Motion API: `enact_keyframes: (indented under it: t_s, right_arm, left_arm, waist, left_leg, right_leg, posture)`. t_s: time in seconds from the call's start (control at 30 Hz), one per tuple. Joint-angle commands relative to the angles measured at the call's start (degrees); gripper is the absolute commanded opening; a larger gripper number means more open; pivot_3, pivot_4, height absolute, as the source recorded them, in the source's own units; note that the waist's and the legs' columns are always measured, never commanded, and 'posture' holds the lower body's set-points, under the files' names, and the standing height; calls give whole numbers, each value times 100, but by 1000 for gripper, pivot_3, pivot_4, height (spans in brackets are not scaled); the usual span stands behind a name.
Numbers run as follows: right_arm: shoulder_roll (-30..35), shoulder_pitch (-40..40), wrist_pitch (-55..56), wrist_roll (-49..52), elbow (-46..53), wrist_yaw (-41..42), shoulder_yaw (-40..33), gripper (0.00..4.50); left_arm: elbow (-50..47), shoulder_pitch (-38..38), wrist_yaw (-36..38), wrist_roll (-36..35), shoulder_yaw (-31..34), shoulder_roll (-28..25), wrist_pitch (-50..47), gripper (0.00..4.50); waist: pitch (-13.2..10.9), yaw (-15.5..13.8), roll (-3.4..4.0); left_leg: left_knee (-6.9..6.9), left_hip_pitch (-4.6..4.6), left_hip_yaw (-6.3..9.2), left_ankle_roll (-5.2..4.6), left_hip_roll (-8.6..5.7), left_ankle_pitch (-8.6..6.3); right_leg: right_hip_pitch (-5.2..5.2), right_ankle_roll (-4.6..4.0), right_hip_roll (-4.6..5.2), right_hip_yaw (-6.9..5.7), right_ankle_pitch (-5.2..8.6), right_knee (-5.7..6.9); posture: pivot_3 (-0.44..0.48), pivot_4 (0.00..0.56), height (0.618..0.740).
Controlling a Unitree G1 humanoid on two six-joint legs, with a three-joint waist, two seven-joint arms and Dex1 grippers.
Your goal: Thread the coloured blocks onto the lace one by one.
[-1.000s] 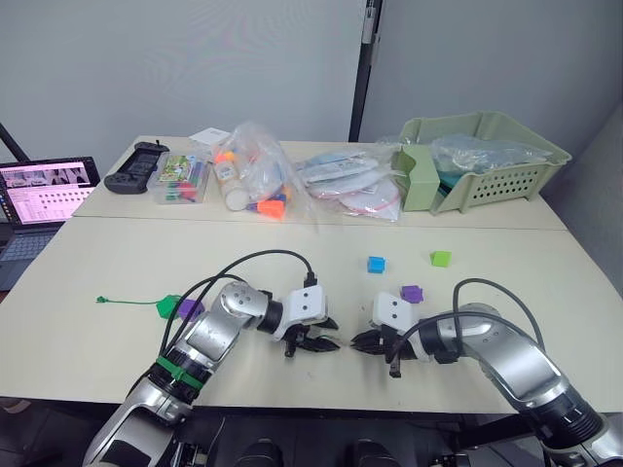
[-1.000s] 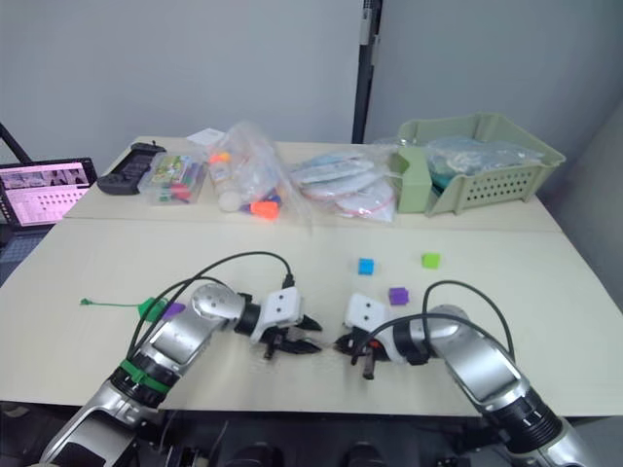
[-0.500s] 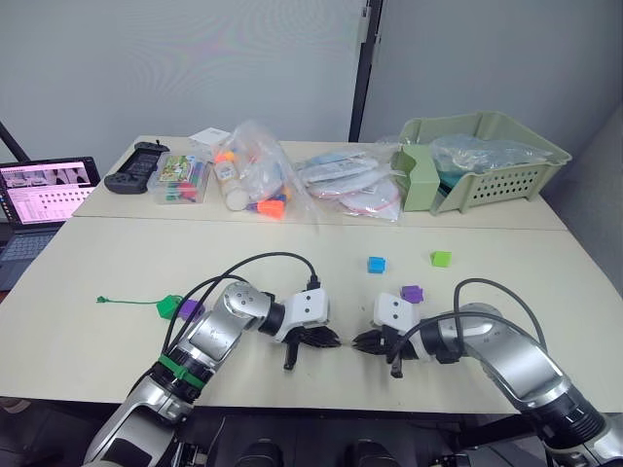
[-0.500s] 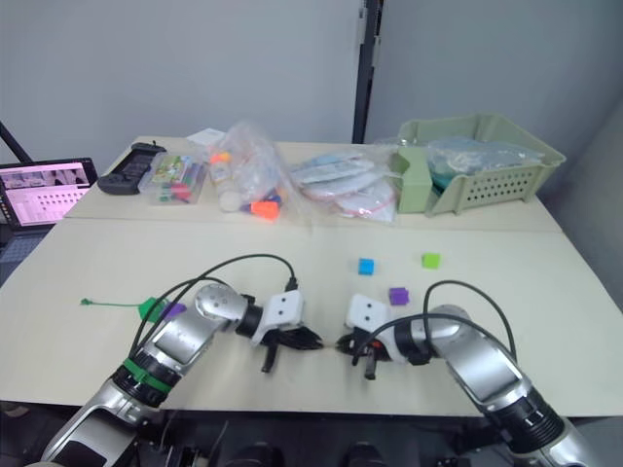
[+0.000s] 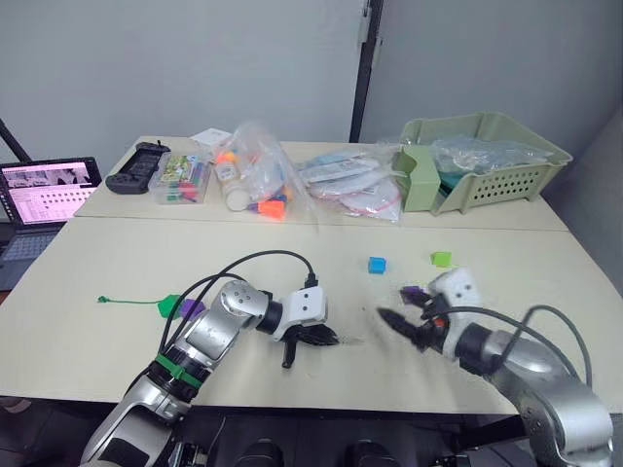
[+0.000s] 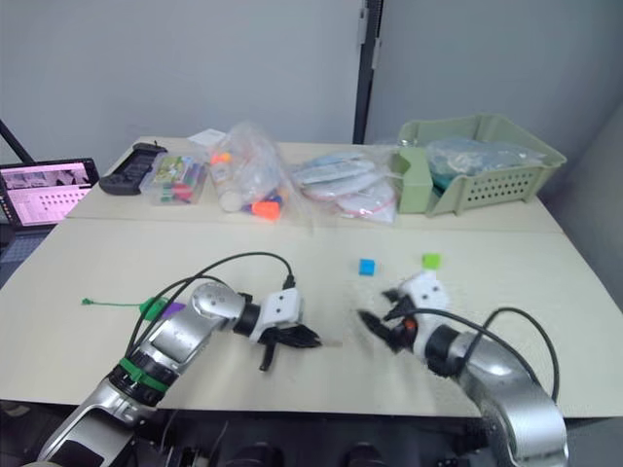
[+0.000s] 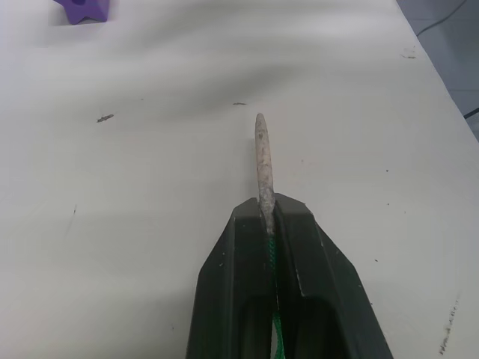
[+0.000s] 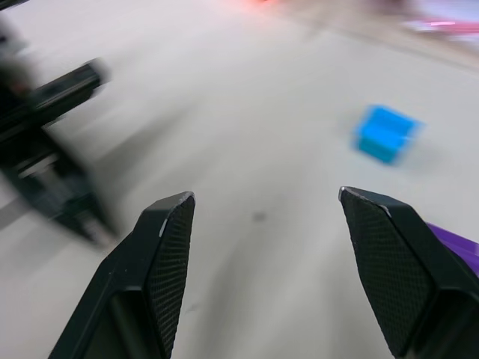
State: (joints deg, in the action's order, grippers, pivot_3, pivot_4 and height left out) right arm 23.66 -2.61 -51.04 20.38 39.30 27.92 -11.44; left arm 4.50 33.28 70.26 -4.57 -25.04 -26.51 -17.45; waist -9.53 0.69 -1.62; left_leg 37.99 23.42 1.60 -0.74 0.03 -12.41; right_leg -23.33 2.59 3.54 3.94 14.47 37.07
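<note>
While the lace stays pinched at its stiff pale tip by the left end effector, the right end effector has changed position: 0.5 s ago it sat low on the table, fingertips facing the left end effector at close range; now it is raised, drawn back toward the robot's right, and its 2 fingers stand wide apart and empty.

Judgement: no block is on the needle tip, so the right arm appears to be going for a block, and the purple block just behind it is the nearest candidate.

Block positions:
1. Blue block: on the table beyond the right end effector.
2. Light green block: to the right of the blue block, apart from it.
3. Darker green block and second purple block: side by side on the left, beside the left forearm, with the green cord running on toward the table's left edge.

Arm pose:
- Left arm: bent inward, forearm low over the table, needle tip pointing toward the robot's right and held clear of the surface or just above it.
- Right arm: elbow out, wrist lifted, fingers aimed inward and down.
</note>
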Motion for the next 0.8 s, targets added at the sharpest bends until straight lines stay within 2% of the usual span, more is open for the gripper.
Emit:
enact_keyframes:
  t_s: [0.03,0.13,0.3,0.57,0.8]
  right_arm:
    - [-446,73,97,-594,63,-1202,-170,3337]
    - [-896,-239,161,-805,-285,-1861,-261,3337]
    - [-976,-1060,418,-1041,-1433,-2304,-323,3337]
    - [-541,-2183,1169,-1193,-3623,-2175,-235,3337]
    - [-404,-3049,2236,-1386,-5690,-2105,-107,3337]
  left_arm:
    - [-214,60,-27,-56,49,36,-25,0]
    - [-244,58,-32,-65,45,51,-58,0]
    - [-282,36,-40,-68,46,63,-97,0]
    - [-299,10,-106,-67,42,114,-155,0]
    - [-308,-33,-132,-82,66,96,-166,0]
  waist:
    - [0,3,0]
    - [1,13,2]
    - [1,33,3]
    - [1,26,3]
    - [1,80,3]
  left_leg:
    - [0,-4,-2,0,0,0]
    - [0,-8,-11,0,2,0]
    - [-1,-9,-17,0,1,0]
    - [-5,-5,-26,0,-5,0]
    - [-12,-10,-25,0,-4,0]
  right_leg:
    - [1,0,0,1,0,-1]
    - [2,0,-3,0,0,1]
    - [1,0,-3,4,0,1]
    - [3,-1,-1,2,0,0]
    - [2,-1,-2,2,-1,1]
  posture:
    - [0,150,740]
    - [0,150,740]
    - [0,150,740]
    - [0,150,740]
    - [0,150,740]
